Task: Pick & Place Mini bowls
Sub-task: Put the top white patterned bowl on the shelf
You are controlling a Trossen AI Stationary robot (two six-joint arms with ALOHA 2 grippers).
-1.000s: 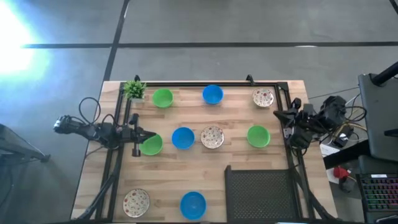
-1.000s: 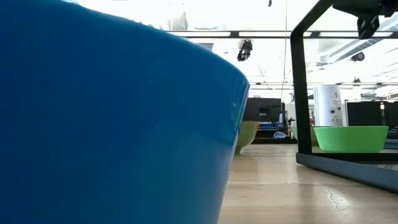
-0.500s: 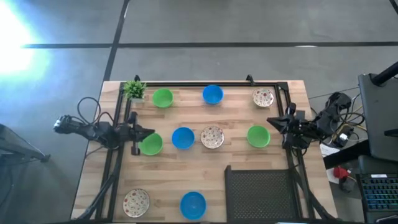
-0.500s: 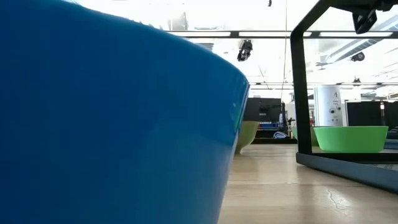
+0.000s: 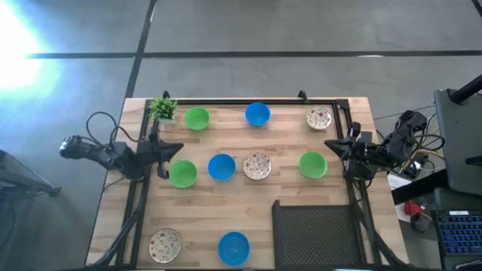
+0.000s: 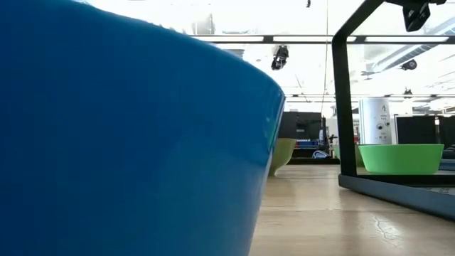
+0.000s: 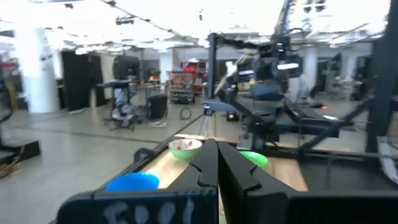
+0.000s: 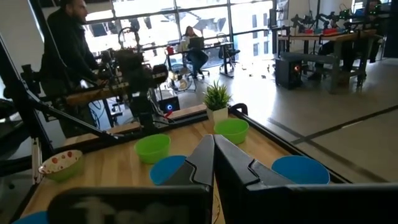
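Observation:
Several mini bowls stand apart on the wooden table (image 5: 286, 188) in rows. The far row holds a green bowl (image 5: 196, 118), a blue one (image 5: 257, 114) and a speckled one (image 5: 318, 118). In the middle row stand green (image 5: 182, 175), blue (image 5: 221, 167), speckled (image 5: 257, 166) and green (image 5: 312, 165) bowls. A speckled bowl (image 5: 164, 245) and a blue one (image 5: 233, 248) stand near the front edge. My left gripper (image 5: 178, 148) hovers shut at the left, just beyond the middle row's left green bowl. My right gripper (image 5: 328, 145) hovers shut at the right, above the right green bowl's far side.
A small potted plant (image 5: 162, 108) stands at the far left corner. A black mesh panel (image 5: 312, 233) lies at the near right. A black frame (image 5: 248, 102) runs round the table. The low view is mostly filled by the near blue bowl (image 6: 128, 142).
My left gripper has risen and swung a little toward the far edge, rolling slightly, away from the left green bowl. My right gripper has reached a little toward the table's middle. Both stay shut. No bowl has moved.

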